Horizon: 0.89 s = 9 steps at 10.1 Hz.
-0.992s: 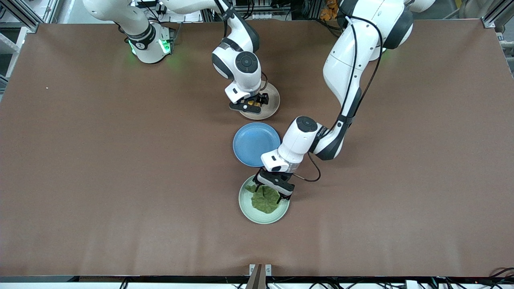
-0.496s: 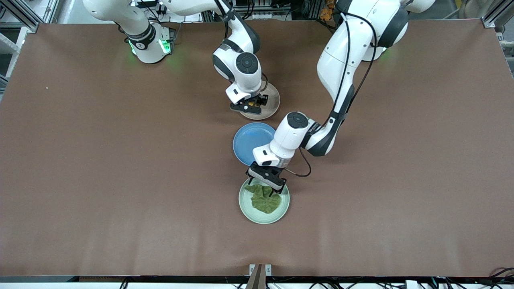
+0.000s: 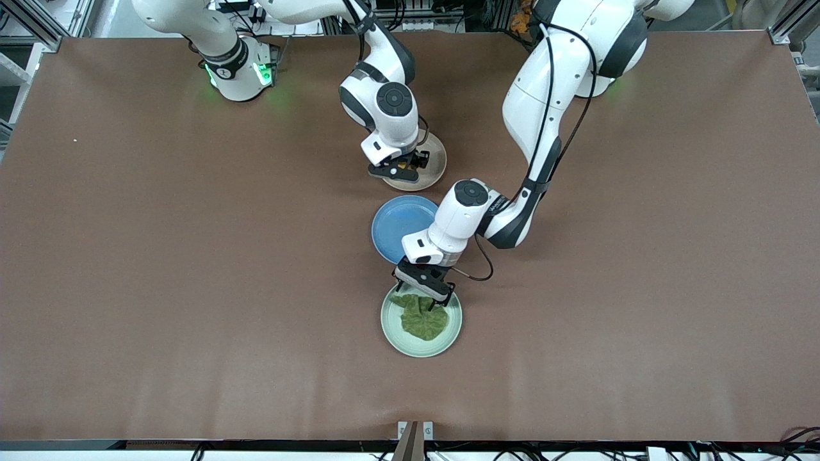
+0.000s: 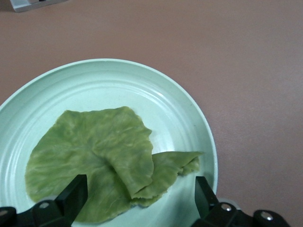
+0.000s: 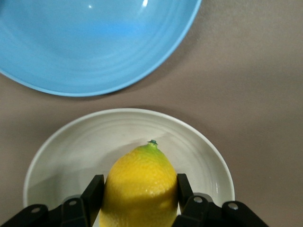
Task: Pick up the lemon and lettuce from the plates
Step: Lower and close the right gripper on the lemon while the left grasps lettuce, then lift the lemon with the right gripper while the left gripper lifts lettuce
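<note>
The lemon [image 3: 403,165] sits over the beige-pink plate [image 3: 432,173]. My right gripper [image 3: 402,168] is shut on it. In the right wrist view both fingers [image 5: 94,189] press the sides of the lemon [image 5: 142,182] above the plate [image 5: 71,151]; I cannot tell whether the lemon touches the plate. The lettuce [image 3: 423,323] lies flat, partly folded, on the mint green plate [image 3: 392,336]. My left gripper [image 3: 426,303] is open just over the edge of the lettuce that is farther from the front camera. In the left wrist view its fingers [image 4: 75,191] straddle the lettuce [image 4: 94,156] on the plate [image 4: 142,85].
A blue plate [image 3: 400,224] with nothing on it lies between the two other plates, partly under the left arm's wrist. It also shows in the right wrist view [image 5: 94,42]. Bare brown tabletop [image 3: 192,288] lies all around the plates.
My left gripper has moved from the mint plate's rim toward the right arm's end and now straddles the lettuce's edge. My right gripper has closed on the lemon, almost still.
</note>
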Tool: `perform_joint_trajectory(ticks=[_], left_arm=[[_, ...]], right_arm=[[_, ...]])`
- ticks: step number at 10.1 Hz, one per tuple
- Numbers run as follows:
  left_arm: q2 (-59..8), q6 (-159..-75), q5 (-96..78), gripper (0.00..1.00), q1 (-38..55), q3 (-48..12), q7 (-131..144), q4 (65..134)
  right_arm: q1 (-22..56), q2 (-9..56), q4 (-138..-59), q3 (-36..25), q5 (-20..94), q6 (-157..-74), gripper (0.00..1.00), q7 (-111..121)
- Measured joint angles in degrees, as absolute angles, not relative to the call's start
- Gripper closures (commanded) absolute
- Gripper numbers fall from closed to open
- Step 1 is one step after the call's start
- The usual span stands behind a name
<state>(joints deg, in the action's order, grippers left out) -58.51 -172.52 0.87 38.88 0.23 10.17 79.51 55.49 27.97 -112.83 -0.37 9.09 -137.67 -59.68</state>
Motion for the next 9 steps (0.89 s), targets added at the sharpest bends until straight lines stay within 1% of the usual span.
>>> perform_joint_trajectory(ticks=[1,2,3,4,5,7,9], left_arm=[[-58.5,-172.5,0.9,0.06,38.9,0.2,10.2,79.5],[-58.5,-172.5,0.9,0.17,38.9,0.2,10.2,79.5],[-58.5,-172.5,0.9,0.2,38.9,0.3,10.2,79.5],[-58.5,-172.5,0.9,0.22,38.9,0.3,10.2,79.5],[-58.6,-172.5,0.9,0.4,38.9,0.4,10.1,79.5],[-58.6,-172.5,0.9,0.84,38.8,0.4,10.1,79.5],[-58.6,-172.5,0.9,0.99,38.8,0.4,10.2,79.4]], right_arm=[[55.3,27.0,-112.6,-0.6,9.1,-136.1,1.0,-59.7],[54.6,25.5,-112.2,-0.8,9.1,-133.4,1.0,-58.9],[53.4,23.8,-111.9,-1.1,9.1,-129.8,1.0,-56.5],[51.3,21.6,-111.6,-1.3,9.1,-125.6,1.0,-53.0],[48.6,19.3,-111.5,-1.4,9.1,-122.1,1.0,-49.0],[41.3,16.1,-111.2,-1.7,9.1,-118.5,1.0,-38.8],[31.3,16.0,-110.9,-1.9,9.1,-117.8,1.0,-25.8]])
